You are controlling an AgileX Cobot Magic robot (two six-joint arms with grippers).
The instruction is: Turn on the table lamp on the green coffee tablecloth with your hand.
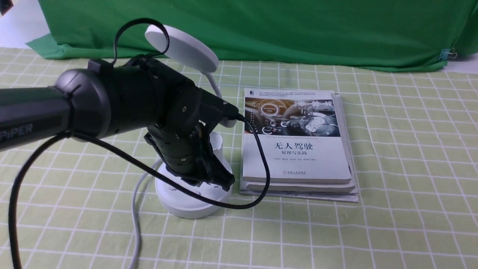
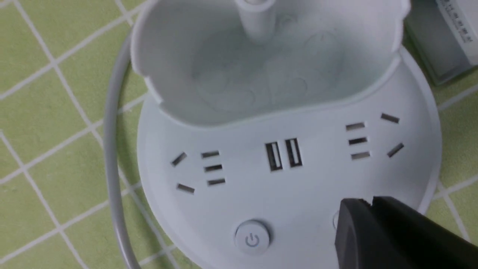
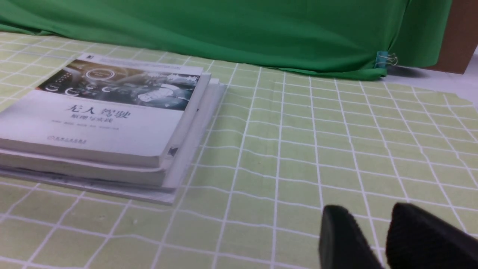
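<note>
Black pointed left gripper (image 2: 368, 201) (jaws pressed together) touches the white plastic table lamp's (image 1: 186, 209) round base. It stands on the pale-green grid tablecloth (image 1: 410, 168), at 9 o'clock from the stacked books (image 1: 298, 160). Right gripper (image 3: 371, 211) is narrowly parted.

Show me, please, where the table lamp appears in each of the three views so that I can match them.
Front view: the table lamp stands left of centre, its base partly behind the left tool.
Left wrist view: its round base fills most of the picture.
Right wrist view: not in it.
Shared landmark: the stack of books, beside the lamp and visible in all three views.
</note>
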